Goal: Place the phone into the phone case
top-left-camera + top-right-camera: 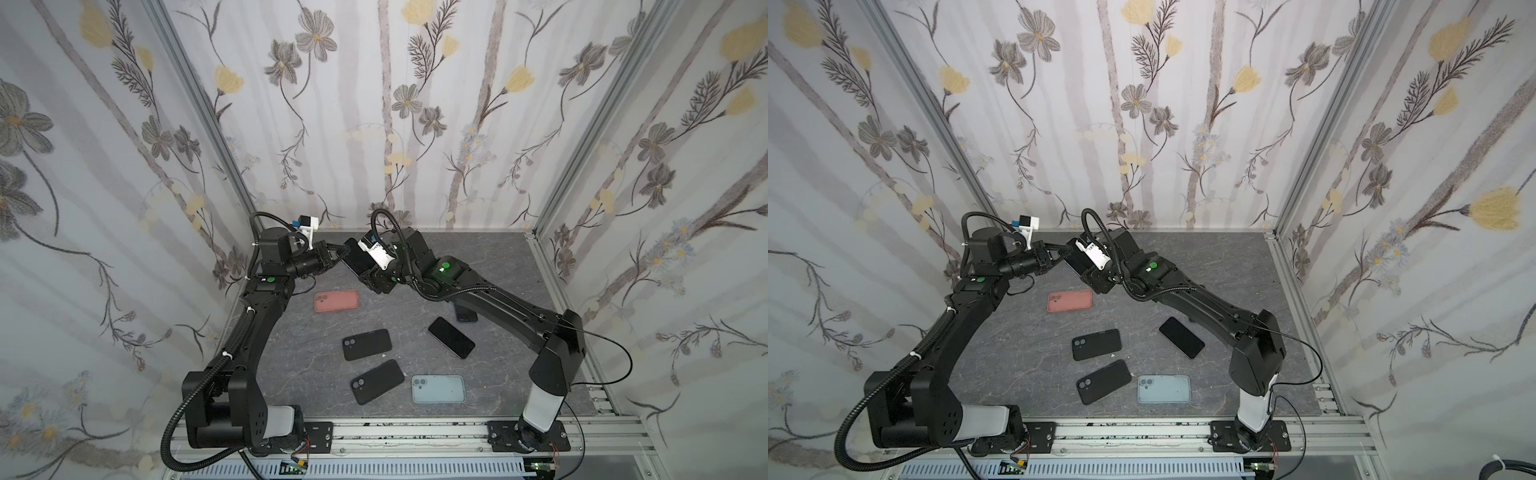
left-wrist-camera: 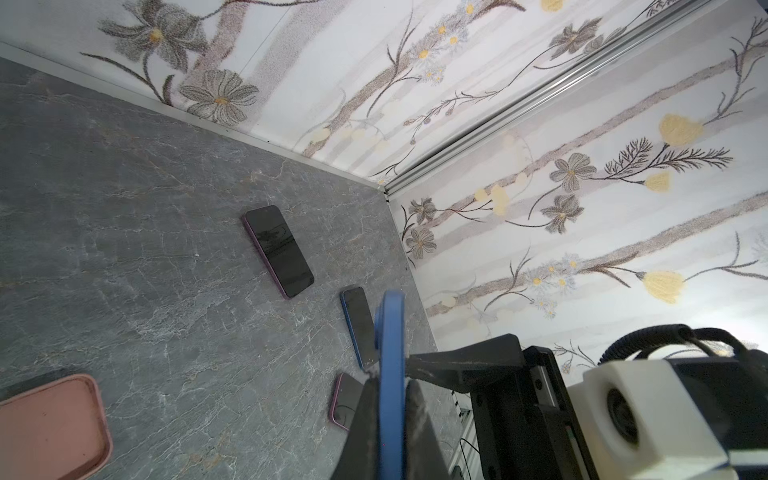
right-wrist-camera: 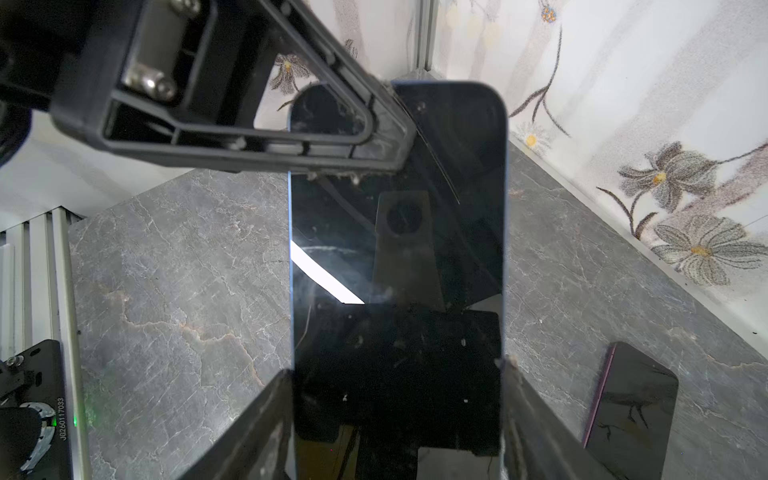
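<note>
A phone [image 3: 399, 249] with a black screen and blue rim hangs in the air at the back of the table, seen in both top views [image 1: 355, 259] [image 1: 1077, 261]. My right gripper [image 3: 397, 374] is shut across its width, one finger against each long side. My left gripper [image 2: 390, 382] is shut on the phone's blue edge [image 2: 390, 332], pinching its far end; one of its fingers [image 3: 249, 124] crosses the right wrist view. Phone cases lie on the table below: a pink one [image 1: 336, 301], two black ones [image 1: 367, 344] [image 1: 377, 381] and a light blue one [image 1: 438, 389].
A bare black phone [image 1: 451, 337] lies right of centre, and another [image 1: 465, 313] is partly hidden under the right arm. The left wrist view shows a purple-rimmed phone [image 2: 278, 251] and a blue-rimmed one [image 2: 359, 328] on the grey slab. Flowered walls close three sides.
</note>
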Action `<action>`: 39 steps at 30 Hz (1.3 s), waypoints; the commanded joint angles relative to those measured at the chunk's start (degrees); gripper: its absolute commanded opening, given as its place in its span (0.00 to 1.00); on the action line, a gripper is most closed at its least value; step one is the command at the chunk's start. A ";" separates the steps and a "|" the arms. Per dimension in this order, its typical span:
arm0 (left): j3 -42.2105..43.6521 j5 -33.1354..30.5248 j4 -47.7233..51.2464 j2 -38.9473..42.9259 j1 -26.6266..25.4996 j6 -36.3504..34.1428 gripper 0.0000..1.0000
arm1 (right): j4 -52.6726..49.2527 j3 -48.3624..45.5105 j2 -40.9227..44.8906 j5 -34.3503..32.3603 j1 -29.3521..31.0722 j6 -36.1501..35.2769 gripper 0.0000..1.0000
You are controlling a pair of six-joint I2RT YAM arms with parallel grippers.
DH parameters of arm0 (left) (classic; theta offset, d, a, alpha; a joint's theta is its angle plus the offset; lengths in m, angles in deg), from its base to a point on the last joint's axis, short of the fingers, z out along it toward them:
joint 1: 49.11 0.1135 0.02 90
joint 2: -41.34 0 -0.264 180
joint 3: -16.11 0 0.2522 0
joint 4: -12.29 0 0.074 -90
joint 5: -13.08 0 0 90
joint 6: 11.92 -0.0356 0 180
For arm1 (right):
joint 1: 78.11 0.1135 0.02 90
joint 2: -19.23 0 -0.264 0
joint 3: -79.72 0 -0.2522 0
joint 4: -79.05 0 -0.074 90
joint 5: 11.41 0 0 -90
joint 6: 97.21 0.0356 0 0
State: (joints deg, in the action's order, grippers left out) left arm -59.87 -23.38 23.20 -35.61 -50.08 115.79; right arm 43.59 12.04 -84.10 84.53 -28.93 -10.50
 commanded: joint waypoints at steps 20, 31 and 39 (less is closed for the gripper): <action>7.55 -21.72 -29.25 12.96 0.40 19.54 0.00 | 23.75 -13.72 21.26 4.20 -19.49 38.66 0.87; 8.95 -20.41 -46.75 15.89 0.14 30.94 0.00 | 40.90 -26.32 29.90 9.22 -21.64 50.84 0.81; 7.76 -20.02 -60.26 13.28 -2.98 37.28 0.00 | 54.44 -28.31 29.87 19.63 -20.69 57.76 0.79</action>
State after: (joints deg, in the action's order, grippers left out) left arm -51.45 -43.36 -25.72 -21.91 -52.20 148.69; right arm 88.49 -16.24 -54.18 98.73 -50.19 43.20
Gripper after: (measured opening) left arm 0.069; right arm 0.798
